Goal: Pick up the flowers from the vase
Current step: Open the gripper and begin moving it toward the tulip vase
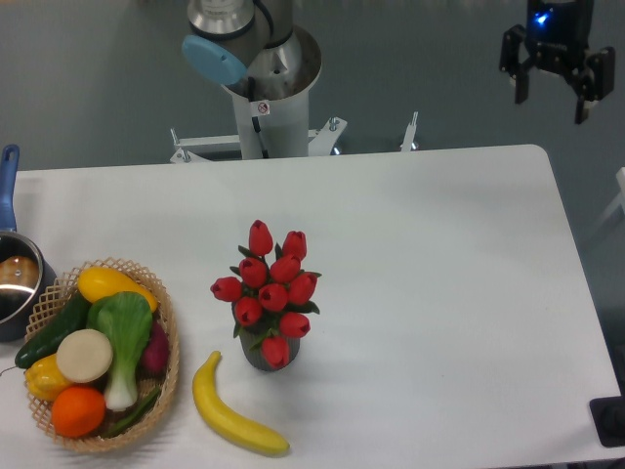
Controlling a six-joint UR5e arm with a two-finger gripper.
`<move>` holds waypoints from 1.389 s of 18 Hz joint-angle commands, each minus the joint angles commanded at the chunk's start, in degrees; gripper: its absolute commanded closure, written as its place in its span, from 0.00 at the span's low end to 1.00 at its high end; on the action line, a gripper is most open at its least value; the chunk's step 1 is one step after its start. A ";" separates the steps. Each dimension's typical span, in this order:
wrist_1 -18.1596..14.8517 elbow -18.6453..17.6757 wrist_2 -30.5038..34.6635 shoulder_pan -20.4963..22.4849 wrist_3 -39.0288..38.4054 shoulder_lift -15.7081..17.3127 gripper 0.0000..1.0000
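- While the gripper [557,90] hangs in the upper right of the frame, beyond the far edge of the counter [439,293], its fingers [520,86] stand wide and hold nothing.
- Nothing of the task is done yet: the flowers [268,288], a tight bunch of red tulip buds, sit in the vase [256,356] at lower centre, well apart from the gripper.
- A banana [232,408] lies just beside the vase toward the lower edge, and a wicker basket [168,376] of vegetables sits near it at lower left; a blue-handled pot [12,264] shows at the left edge.
- Likely trouble: the buds hide nearly all of the stems from above, so fingers closing on the heads may crush or spread them rather than hold the bunch.
- The vase is small and looks light; if the stems fit it snugly, a lift may drag it up with the bunch or tip it onto the banana.
- A low sideways approach risks knocking the vase over.
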 joint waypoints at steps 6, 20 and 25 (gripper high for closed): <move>-0.26 0.00 0.09 -0.09 -0.09 0.00 0.00; 2.81 -4.65 -14.92 -1.58 -21.60 -0.70 0.00; 5.80 -5.54 -23.10 -2.90 -30.83 -2.02 0.00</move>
